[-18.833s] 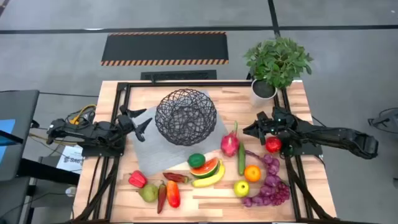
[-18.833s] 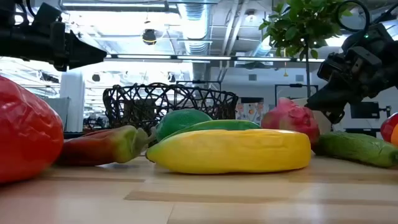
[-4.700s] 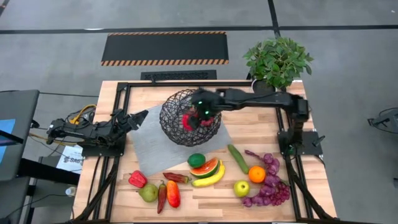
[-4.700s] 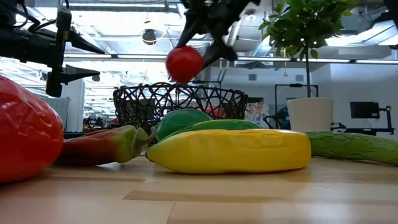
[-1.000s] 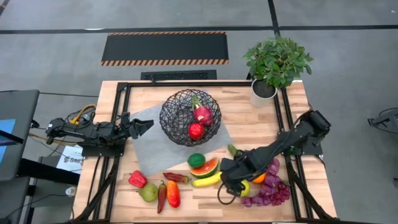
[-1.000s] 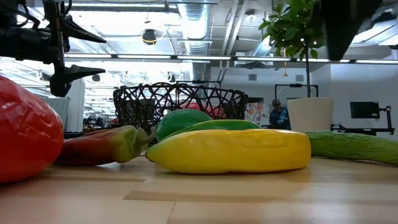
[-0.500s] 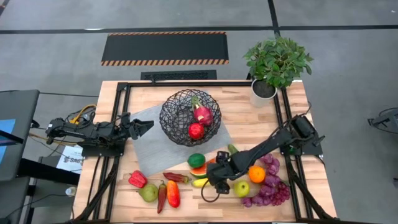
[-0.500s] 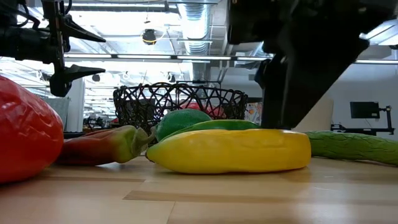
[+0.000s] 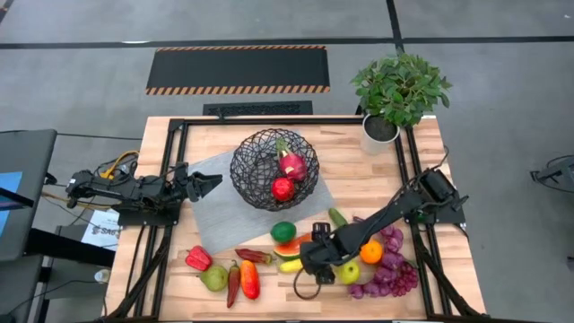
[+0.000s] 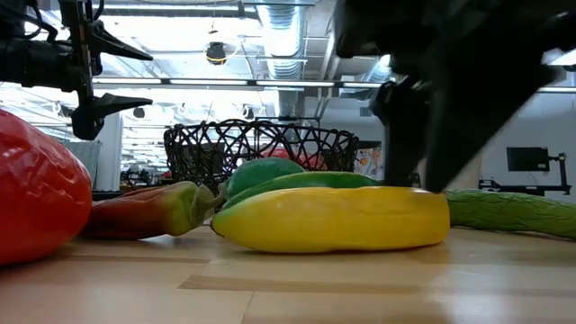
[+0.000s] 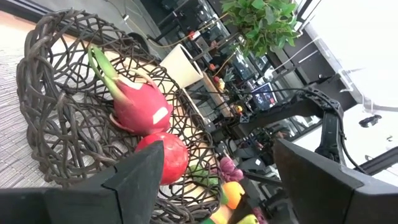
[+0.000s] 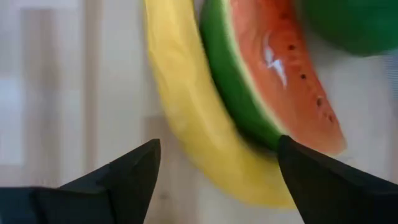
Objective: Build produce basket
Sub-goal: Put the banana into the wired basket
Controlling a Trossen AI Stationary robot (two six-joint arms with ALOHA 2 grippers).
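Since the earlier frame, the right gripper (image 9: 308,260) had stretched low toward lower centre, fingers spread astride the banana (image 12: 193,124); left gripper (image 9: 208,182) waited, open, empty.

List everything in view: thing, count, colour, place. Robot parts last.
basket: 1, black wire, on grey mat, table centre
dragon fruit: 1, pink, in basket
red apple: 1, in basket
plant: 1, green, white pot, far right corner
lime: 1, green, near the mat's front corner
banana: 1, yellow, against the watermelon slice
orange: 1, right front
grapes: purple, right front
peppers: red, left front
left gripper: jaws open, left of basket
right gripper: jaws open, over banana
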